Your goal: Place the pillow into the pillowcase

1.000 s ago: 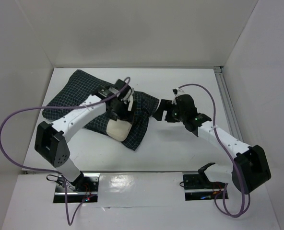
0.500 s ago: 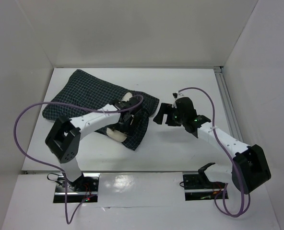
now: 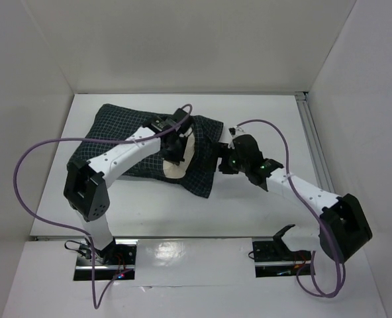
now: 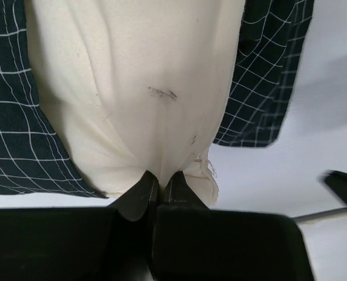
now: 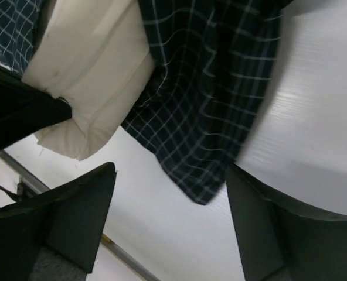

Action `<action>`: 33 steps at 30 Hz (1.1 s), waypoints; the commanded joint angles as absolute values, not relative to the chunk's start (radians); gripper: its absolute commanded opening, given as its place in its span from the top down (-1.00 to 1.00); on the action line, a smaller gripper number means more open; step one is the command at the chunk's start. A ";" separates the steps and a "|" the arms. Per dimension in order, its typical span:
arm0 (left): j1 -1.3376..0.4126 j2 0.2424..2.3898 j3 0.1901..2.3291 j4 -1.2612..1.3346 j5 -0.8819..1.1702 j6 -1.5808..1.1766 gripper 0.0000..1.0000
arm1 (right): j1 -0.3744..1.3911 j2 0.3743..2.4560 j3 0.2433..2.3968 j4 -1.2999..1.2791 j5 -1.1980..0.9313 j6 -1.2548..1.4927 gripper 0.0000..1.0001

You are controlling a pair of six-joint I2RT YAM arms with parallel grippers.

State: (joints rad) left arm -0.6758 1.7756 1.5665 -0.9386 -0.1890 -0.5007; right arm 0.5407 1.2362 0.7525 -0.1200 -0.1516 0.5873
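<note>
One pillow [image 3: 178,163] | one pillowcase [image 3: 116,132], long axis 10-to-4 o'clock, mouth toward 4 | pillow partly inside, cream end showing at mouth | two grippers: left gripper [image 4: 160,181] pinching pillow's edge, right gripper [image 5: 170,175] spread wide at mouth's 3 o'clock

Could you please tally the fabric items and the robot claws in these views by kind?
pillow: 1
pillowcase: 1
claws: 2 (left claw, right claw)
Total: 4
</note>
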 commanded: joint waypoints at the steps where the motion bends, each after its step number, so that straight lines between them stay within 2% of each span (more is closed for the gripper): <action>1: -0.635 1.700 1.655 -0.914 -0.045 -0.502 1.00 | 0.583 1.311 0.827 0.018 -0.115 0.637 -0.60; 4: -0.595 1.700 1.664 -0.900 0.004 -0.491 1.00 | 0.594 1.416 0.885 0.048 -0.078 0.659 -0.39; 12: -0.539 1.700 1.664 -0.859 0.077 -0.500 1.00 | 0.594 1.635 1.023 0.167 -0.055 0.702 -0.39; 16: -0.529 1.700 1.684 -0.859 0.098 -0.491 1.00 | 0.594 1.719 1.080 0.167 -0.041 0.715 -0.27; 17: -0.520 1.700 1.684 -0.859 0.098 -0.491 1.00 | 0.594 1.742 1.095 0.167 -0.032 0.727 -0.14; 18: -0.511 1.700 1.684 -0.859 0.109 -0.491 1.00 | 0.594 1.753 1.095 0.167 -0.032 0.727 -0.10; 23: -0.500 1.700 1.684 -0.859 0.123 -0.491 1.00 | 0.603 1.799 1.121 0.156 -0.009 0.752 0.06; 27: -0.491 1.690 1.684 -0.839 0.147 -0.491 1.00 | 0.603 1.834 1.121 0.166 0.015 0.776 0.10; 28: -0.491 1.690 1.684 -0.830 0.158 -0.491 1.00 | 0.603 1.844 1.132 0.166 0.024 0.776 0.16; 29: -0.491 1.690 1.684 -0.830 0.167 -0.500 1.00 | 0.612 1.856 1.144 0.166 0.025 0.785 0.30; 32: -0.482 1.681 1.684 -0.821 0.176 -0.509 1.00 | 0.612 1.856 1.144 0.155 0.041 0.775 1.00; 33: -0.482 1.681 1.684 -0.812 0.176 -0.518 1.00 | 0.612 1.832 1.144 0.155 0.051 0.764 1.00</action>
